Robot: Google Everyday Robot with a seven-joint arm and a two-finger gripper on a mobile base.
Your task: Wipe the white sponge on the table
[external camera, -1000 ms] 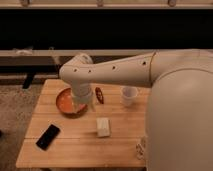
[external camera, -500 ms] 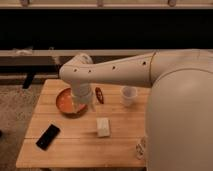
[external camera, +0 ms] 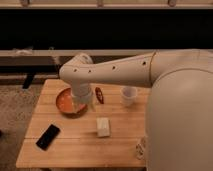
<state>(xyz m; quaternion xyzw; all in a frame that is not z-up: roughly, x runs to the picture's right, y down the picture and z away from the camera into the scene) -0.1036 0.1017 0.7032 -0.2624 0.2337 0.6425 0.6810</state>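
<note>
Overhead, camera view. A light-wood counter point(external camera: 120, 150) of butcher-block planks carries six loose items. The white sponge point(external camera: 103, 126) lies near the middle of the counter, slightly toward the front edge, flat on the planks and touching nothing. Its long axis appears to run from the far side toward the near side, across the plank direction, with one short end facing the front edge.

Behind and to the left of the sponge sits an orange bowl point(external camera: 65, 102). A small red object point(external camera: 99, 95), too indistinct to name further, lies just beside the bowl's right rim. A translucent white cup point(external camera: 129, 95) stands upright to the right of that, well apart from the sponge. A black phone point(external camera: 48, 136) lies diagonally near the front left corner.

The robot's pale arm point(external camera: 117, 72) reaches in from the right above the far half of the counter, and its bulky body point(external camera: 180, 120) hides the counter's right end. The tool point(external camera: 85, 106) hangs from the wrist over the bowl's right edge, behind and left of the sponge and apart from it. It is partly open, and nothing is seen in its hold.
</note>
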